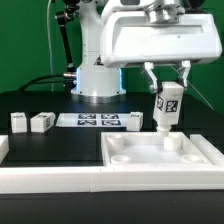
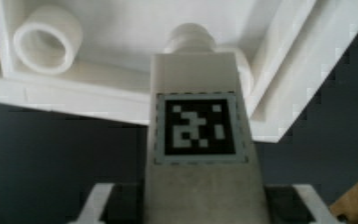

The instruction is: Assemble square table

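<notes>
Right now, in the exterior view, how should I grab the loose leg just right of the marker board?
Probably from straight above: close the claw across the loose leg at mid-length, on its two flat side faces. It lies low, apart from the marker board, so its top is open.

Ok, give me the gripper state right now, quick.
Gripper: closed on a leg block, held upright at a corner of the square top.
</notes>
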Controlling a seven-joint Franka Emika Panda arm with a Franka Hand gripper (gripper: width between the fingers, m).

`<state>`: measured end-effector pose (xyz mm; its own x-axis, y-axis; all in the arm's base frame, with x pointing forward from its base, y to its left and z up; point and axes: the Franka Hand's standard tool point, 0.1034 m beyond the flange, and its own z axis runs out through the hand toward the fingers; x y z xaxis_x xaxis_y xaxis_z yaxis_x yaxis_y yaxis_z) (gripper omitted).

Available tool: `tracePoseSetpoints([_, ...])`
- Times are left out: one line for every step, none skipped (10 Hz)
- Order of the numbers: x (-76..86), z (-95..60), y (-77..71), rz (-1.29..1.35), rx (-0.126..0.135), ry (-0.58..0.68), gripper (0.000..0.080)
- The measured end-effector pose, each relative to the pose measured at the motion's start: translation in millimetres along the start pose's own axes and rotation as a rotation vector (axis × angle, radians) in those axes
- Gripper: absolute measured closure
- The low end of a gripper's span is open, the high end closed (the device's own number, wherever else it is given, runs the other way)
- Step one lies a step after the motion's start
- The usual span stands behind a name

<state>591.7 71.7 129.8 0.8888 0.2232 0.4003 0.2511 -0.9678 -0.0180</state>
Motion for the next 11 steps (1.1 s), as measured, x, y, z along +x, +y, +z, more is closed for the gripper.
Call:
tracePoseSetpoints([0.9, -0.1, 0.1, 0.0, 0.0, 0.0, 0.0509])
tracePoseSetpoints([1.7, 1.3, -0.8, -0.001, 0.002, 0.0, 0.0509])
tracePoseSetpoints([14.5, 7.1, -3.7, -0.003, 0.009, 0.012, 0.0509])
tracePoseSetpoints([22.7, 11.9, -4.8, -0.004, 0.013, 0.02, 0.0509])
tracePoseSetpoints([30.7, 17.7, -7.5, -0.009, 0.017, 0.029, 0.0509])
tracePoseSetpoints([35.5, 22.9, -9.7, -0.015, 0.021, 0.034, 0.0509])
tracePoseSetpoints([34.2, 23.3, -9.0, -0.013, 0.02, 0.032, 0.0509])
tracePoseSetpoints([33.9, 23.8, -9.2, -0.013, 0.021, 0.031, 0.0509])
tracePoseSetpoints([33.4, 24.1, -9.2, -0.013, 0.021, 0.03, 0.0509])
tracePoseSetpoints([33.3, 24.6, -9.7, -0.012, 0.021, 0.029, 0.0509])
tracePoseSetpoints([31.9, 28.2, -14.2, -0.008, 0.026, 0.026, 0.0509])
